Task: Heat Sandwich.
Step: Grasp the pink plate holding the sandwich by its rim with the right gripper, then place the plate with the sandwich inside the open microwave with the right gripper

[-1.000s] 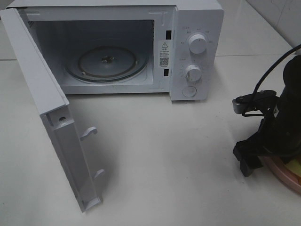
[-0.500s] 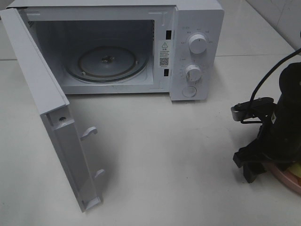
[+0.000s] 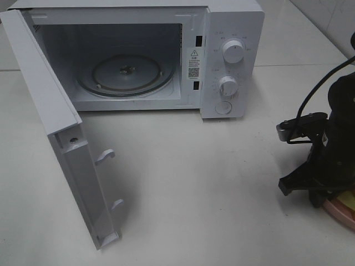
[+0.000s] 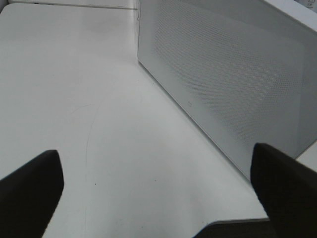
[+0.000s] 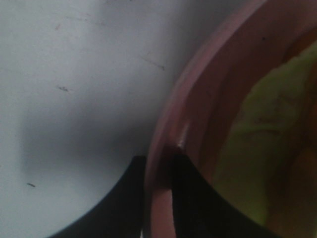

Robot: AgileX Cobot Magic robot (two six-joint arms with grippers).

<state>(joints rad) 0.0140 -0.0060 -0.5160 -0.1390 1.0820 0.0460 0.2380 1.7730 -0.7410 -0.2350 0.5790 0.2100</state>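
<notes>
Operator: Progress check, please. Where does the heating job stand?

Spotter: Early, by my reading. Your microwave (image 3: pixel 222 55) is ready: its door (image 3: pixel 55 122) is swung wide and the glass turntable (image 3: pixel 125 75) inside is bare. Nothing has gone in.

Operator: And the sandwich?

Spotter: You'll find the sandwich (image 3: pixel 348 195) on its pink plate (image 3: pixel 339 213), down on the table (image 3: pixel 194 183) at the right edge of the high view, well apart from the oven. Most of it is hidden behind your right arm. The right wrist view shows only pale green-yellow filling beside the plate's rim.

Operator: Do I have hold of it?

Spotter: Your right gripper (image 5: pixel 161 198) sits at the near rim of the plate. In the wrist view one black finger (image 5: pixel 198 208) lies inside the rim and the other outside, pinched onto it. I'd call that a grip on the plate, though the plate looks to be resting on the table, not lifted.

Operator: Left side?

Spotter: Your left gripper (image 4: pixel 156 173) has its fingers spread wide with nothing between them. It faces the mesh outer face of the open door.

Operator: So what remains?

Spotter: Nearly everything, I'd judge. You have to lift the plate, carry it across and set it on the turntable. Then you shut the door and set the dials.
</notes>
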